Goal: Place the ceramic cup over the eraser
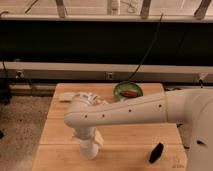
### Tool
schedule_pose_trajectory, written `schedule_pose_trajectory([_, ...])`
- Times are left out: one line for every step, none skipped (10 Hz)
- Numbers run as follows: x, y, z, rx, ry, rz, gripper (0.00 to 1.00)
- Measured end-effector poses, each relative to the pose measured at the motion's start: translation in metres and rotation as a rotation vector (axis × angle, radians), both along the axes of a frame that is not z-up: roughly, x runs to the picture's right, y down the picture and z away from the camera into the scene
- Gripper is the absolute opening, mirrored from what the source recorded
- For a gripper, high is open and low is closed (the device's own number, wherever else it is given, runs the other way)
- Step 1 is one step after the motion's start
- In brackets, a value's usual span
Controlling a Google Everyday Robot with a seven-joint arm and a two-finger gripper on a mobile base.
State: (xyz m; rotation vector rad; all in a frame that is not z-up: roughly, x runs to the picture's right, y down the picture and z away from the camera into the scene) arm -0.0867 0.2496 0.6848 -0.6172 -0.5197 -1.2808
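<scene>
Claw (86, 136) low over the ceramic cup (90, 150), grip impossible to tell. Your eraser (156, 152) lies well apart, picture-right, along the worktop (130, 145) front edge.

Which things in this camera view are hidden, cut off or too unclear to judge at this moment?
- Ceramic cup, camera view: the gripper, at the table's front left, covers its upper part. It rests on the table.
- Green bowl, camera view: something red lies inside, too blurred to name.
- Eraser, camera view: only a dark shape, no detail.
- Table: front edge cut off by the picture's bottom edge.
</scene>
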Motion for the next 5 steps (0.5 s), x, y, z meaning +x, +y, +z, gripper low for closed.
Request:
schedule_pose_trajectory([0.0001, 0.0008, 0.0026, 0.001, -0.003, -0.002, 0.8])
schedule_pose_trajectory([-0.0001, 0.0014, 0.0051, 0.002, -0.005, -0.002, 0.8])
schedule_pose_trajectory([0.0012, 0.0021, 0.0078, 0.0, -0.004, -0.003, 0.8])
schedule_pose_trajectory([0.0019, 0.0034, 0.0101, -0.005, -0.005, -0.001, 0.8])
schedule_pose_trajectory([0.002, 0.0044, 0.0116, -0.009, -0.006, -0.001, 0.8])
